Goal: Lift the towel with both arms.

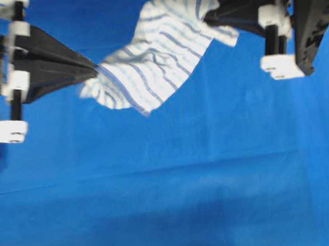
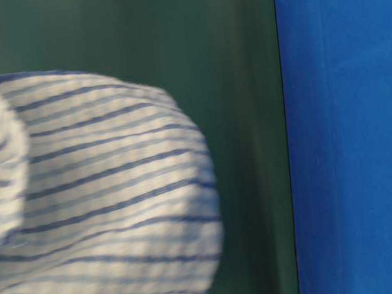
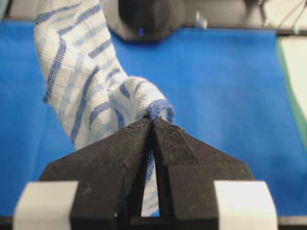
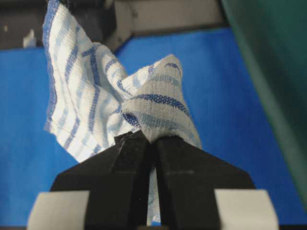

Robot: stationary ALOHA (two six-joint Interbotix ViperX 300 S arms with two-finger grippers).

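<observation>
While both arms pinch it, striped towel (image 1: pixel 159 52) stretched between them above blue desk (image 1: pixel 172 187), left jaws (image 1: pixel 94 71) clamped on one corner, right jaws (image 1: pixel 206 18) on the other.

A smooth blue cloth (image 1: pixel 180 204) covers the table from edge to edge; faint creases cross it; a soft shadow darkens its lower part.

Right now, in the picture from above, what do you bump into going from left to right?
Left gripper pinching one end → striped towel → right gripper pinching the other end, all over the blue table.
</observation>
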